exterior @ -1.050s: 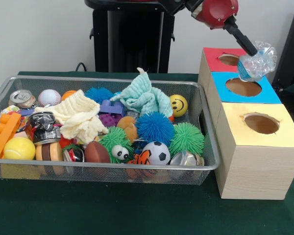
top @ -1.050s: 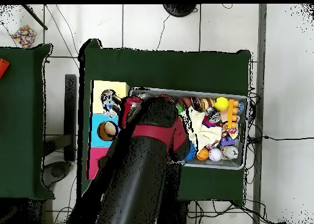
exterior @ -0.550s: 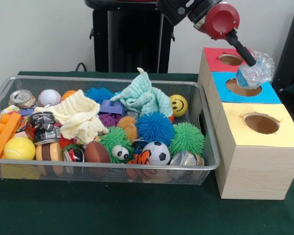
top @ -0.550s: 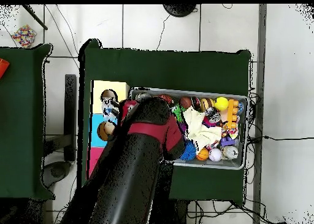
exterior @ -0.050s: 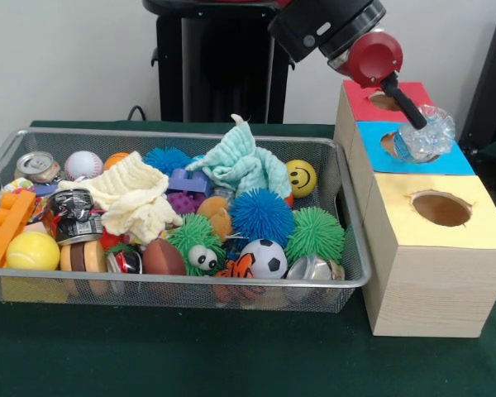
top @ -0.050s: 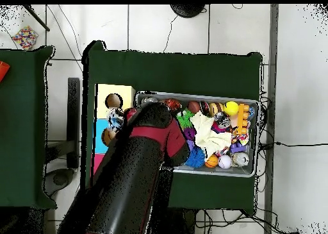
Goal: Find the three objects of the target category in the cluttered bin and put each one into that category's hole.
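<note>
A crumpled clear plastic bottle hangs just over the hole in the blue box top, covering most of it. My gripper is shut on the bottle, reaching down from the red arm at the upper right. In the overhead view the bottle shows over the blue box, at the arm's tip. The red box top lies behind it and the yellow box top in front, each with an open hole.
A wire bin to the left holds several balls, two cloths, a drink can, a crushed black can and an orange block. In the overhead view the arm covers the bin's left part.
The gripper has carried the bottle down and to the left in the front view, from above the boxes' far edge to just over the blue hole.
</note>
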